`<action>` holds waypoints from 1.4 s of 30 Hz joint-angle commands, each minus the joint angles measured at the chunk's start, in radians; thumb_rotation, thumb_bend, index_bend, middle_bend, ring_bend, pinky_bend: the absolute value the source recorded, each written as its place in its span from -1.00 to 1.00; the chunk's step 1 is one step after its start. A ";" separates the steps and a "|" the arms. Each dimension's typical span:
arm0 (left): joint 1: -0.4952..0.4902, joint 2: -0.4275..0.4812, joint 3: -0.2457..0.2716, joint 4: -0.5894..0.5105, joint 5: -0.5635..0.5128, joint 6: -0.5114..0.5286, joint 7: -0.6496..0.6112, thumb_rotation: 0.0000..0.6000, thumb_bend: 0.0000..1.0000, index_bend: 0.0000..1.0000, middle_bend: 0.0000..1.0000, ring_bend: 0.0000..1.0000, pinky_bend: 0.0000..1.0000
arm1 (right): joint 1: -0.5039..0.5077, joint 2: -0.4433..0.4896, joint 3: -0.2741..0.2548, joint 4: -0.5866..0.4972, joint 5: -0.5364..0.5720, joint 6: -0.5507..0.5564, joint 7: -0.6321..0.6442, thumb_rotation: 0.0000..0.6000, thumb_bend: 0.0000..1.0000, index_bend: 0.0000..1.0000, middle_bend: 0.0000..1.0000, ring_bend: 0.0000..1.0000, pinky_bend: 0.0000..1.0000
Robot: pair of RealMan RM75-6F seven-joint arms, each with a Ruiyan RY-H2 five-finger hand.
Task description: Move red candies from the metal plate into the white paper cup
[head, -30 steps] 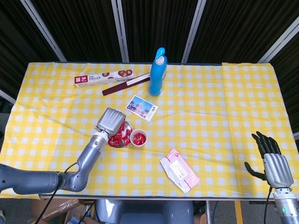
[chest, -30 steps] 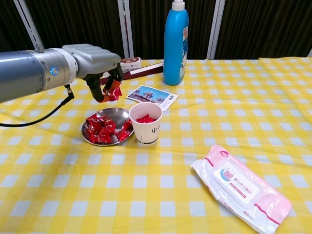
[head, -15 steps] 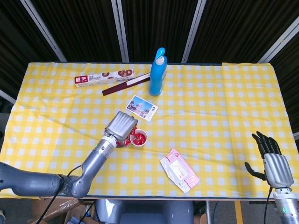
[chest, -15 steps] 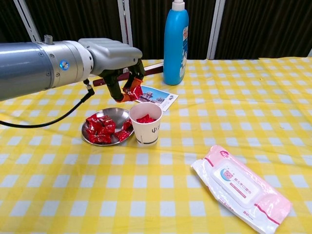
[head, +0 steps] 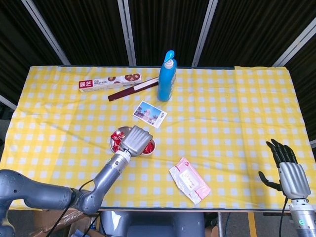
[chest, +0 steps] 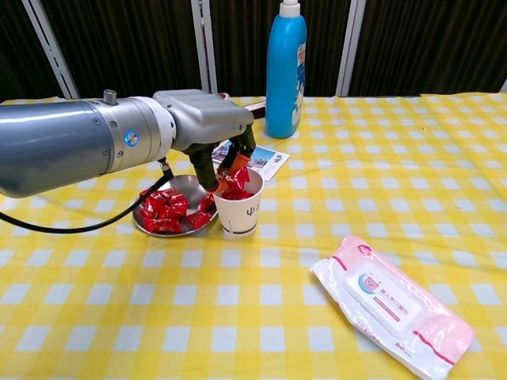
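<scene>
Travel of the grey left arm was the main change: within a second it had swung from above the far side of the round metal plate (chest: 162, 207) across to the white paper cup (chest: 238, 212), which stood touching the plate's right edge on the yellow checked tablecloth (chest: 261, 317). The left hand (chest: 207, 127) had come across with it, and its fingertips (chest: 215, 184) now sat right at the cup's rim, pinching one red wrapped candy (chest: 235, 176) over the opening. Red candies already lay inside the cup, and a heap of them (chest: 165, 210) remained on the plate, partly covered in the head view (head: 117, 138). I judged the carry all but finished, with only the release left, and several more trips needed. The right hand (head: 288, 167) had stayed at the table's near right corner, fingers spread and holding nothing
</scene>
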 commanded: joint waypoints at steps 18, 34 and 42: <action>0.003 0.002 -0.001 0.004 0.018 0.010 -0.025 1.00 -0.28 -0.20 -0.16 0.72 0.82 | 0.000 -0.001 -0.001 -0.001 -0.003 0.000 -0.001 1.00 -0.22 -1.00 -1.00 -1.00 -1.00; 0.003 0.001 0.002 -0.005 0.026 0.008 -0.033 1.00 -0.34 -0.26 -0.12 0.72 0.82 | 0.000 -0.001 -0.001 0.001 -0.006 0.004 0.003 1.00 -0.23 -1.00 -1.00 -1.00 -1.00; 0.003 0.009 0.003 -0.019 0.036 -0.001 -0.042 1.00 -0.34 -0.56 -0.30 0.72 0.82 | 0.000 -0.001 0.000 0.000 -0.006 0.005 0.000 1.00 -0.23 -1.00 -1.00 -1.00 -1.00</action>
